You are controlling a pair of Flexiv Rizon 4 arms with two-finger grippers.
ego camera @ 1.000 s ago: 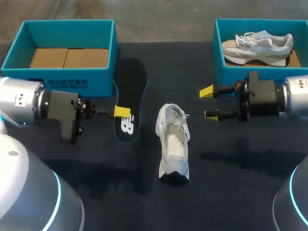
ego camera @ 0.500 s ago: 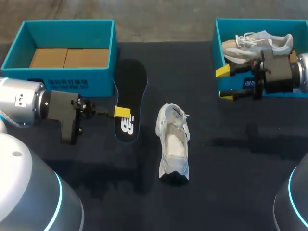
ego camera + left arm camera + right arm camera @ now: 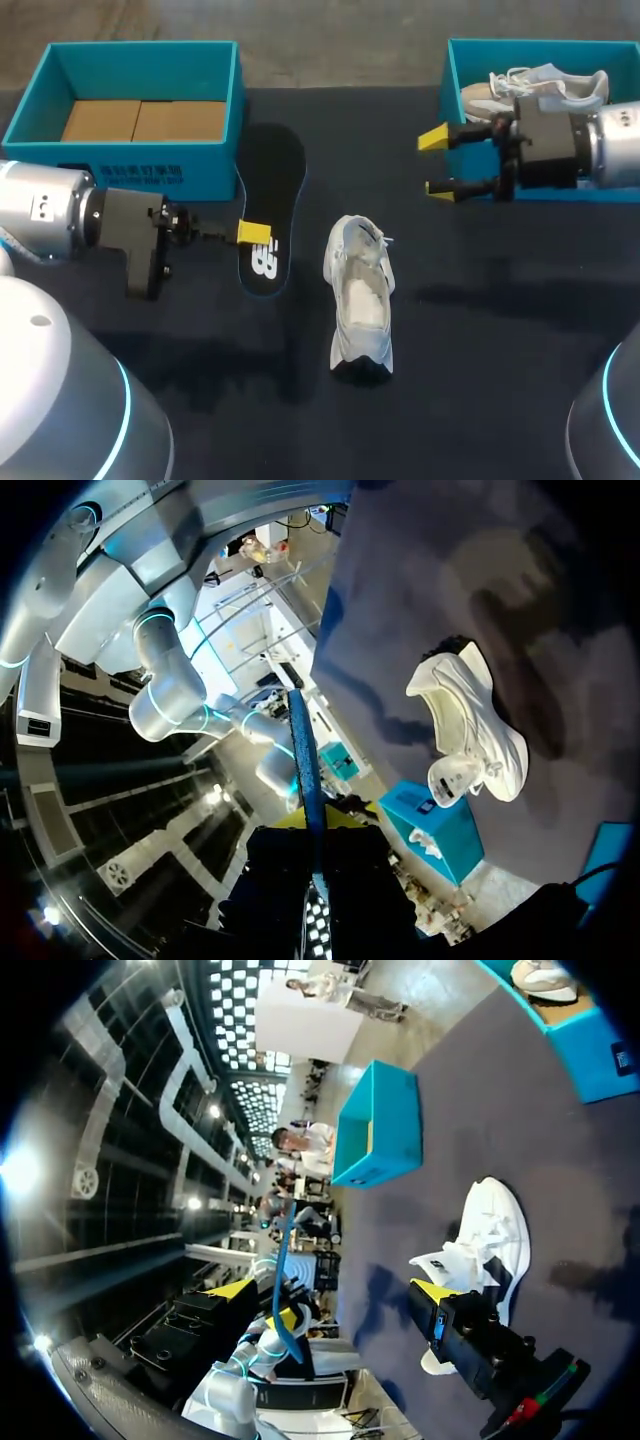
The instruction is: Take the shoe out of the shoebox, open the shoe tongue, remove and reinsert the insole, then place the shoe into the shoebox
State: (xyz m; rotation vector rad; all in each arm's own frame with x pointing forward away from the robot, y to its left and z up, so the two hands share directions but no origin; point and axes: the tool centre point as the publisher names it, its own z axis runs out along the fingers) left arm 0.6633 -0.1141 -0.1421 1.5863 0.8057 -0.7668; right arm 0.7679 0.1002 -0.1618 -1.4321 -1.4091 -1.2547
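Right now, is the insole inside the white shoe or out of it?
Out. The black insole sits apart from the white shoe, beside the left shoebox, and the left gripper is shut on its edge.

Only the right arm (image 3: 612, 150) did anything here. A second ago the right gripper (image 3: 436, 164) was hanging lower down, over the table (image 3: 480, 330) in front of the right shoebox (image 3: 545, 43). Half a second ago it had pulled back and farther from the robot, tips over the box's front wall. Now it has slid back toward the middle, with the yellow tips poking out past the box's left corner.
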